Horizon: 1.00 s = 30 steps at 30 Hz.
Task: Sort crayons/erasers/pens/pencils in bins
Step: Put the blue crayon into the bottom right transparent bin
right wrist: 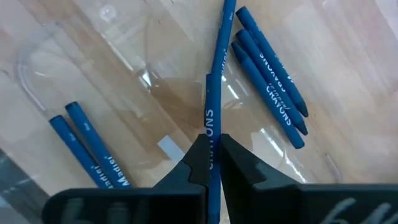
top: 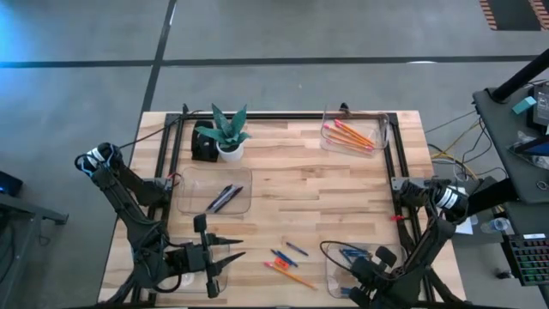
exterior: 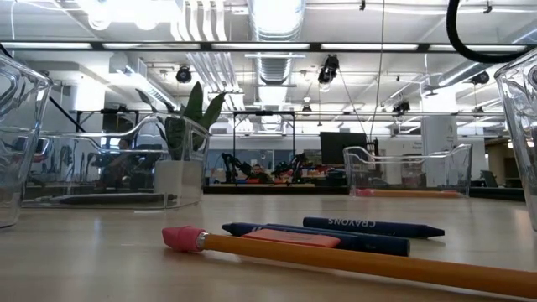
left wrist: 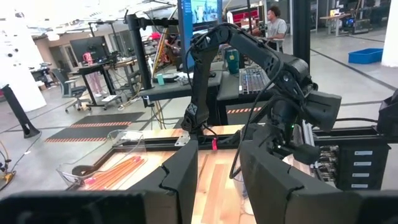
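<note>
My right gripper (top: 371, 273) hangs over the near right bin (top: 333, 268), shut on a blue crayon (right wrist: 219, 74). Beneath it in that bin (right wrist: 149, 81) lie more blue crayons (right wrist: 270, 81). The far right bin (top: 326, 129) holds orange pencils (top: 353, 136), and the bin left of centre (top: 184, 197) holds dark pens (top: 225, 197). Loose blue crayons (top: 285, 256), a pencil (top: 292, 276) and a pink-orange eraser (exterior: 289, 239) lie near the front middle. My left gripper (top: 230, 249) waits at the near left, level and open, with nothing between its fingers (left wrist: 180, 180). My right gripper pinches the blue crayon between its two fingers, on the crayon's lettered wrapper (right wrist: 210, 121). The fingers come from above, pointing steeply down. The crayon reaches out past the fingertips over the bin. Whether its far end (right wrist: 229, 7) touches the bin, I cannot tell.
A white pot with a green plant (top: 225, 136) stands at the far left. A black frame rail (top: 283, 116) runs along the table's far edge. Cables and a cart with equipment (top: 523, 129) sit off the table's right side.
</note>
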{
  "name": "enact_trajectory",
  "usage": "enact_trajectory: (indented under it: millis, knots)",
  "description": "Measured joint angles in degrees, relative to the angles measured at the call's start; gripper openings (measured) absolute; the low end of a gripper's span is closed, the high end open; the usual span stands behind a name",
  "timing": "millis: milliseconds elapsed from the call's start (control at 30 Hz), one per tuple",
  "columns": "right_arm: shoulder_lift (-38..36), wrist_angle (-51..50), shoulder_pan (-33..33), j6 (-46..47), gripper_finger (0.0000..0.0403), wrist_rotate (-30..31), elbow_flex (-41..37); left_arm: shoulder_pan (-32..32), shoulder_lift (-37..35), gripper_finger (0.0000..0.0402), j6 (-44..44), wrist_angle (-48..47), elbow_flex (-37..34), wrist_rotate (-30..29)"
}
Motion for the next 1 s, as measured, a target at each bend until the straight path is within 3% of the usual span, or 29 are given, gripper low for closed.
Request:
enact_trajectory:
  millis: [467,833,1000]
  knots:
    - [1.59,0.03,0.04,0.01,0.0015,1.98,0.0,0.04,0.0,0.0107,-0.04,0.07,-1.29,0.0]
    - [1.42,-0.01,0.0,0.05,0.0107,1.84,-0.04,0.04,0.0,0.0107,-0.02,0.55,-1.64,0.0]
    - [-1.88,-0.98,-0.15,0.27,0.0132,-2.42,0.93,0.24,-0.01,0.0107,-0.02,1.34,-1.64,0.0]
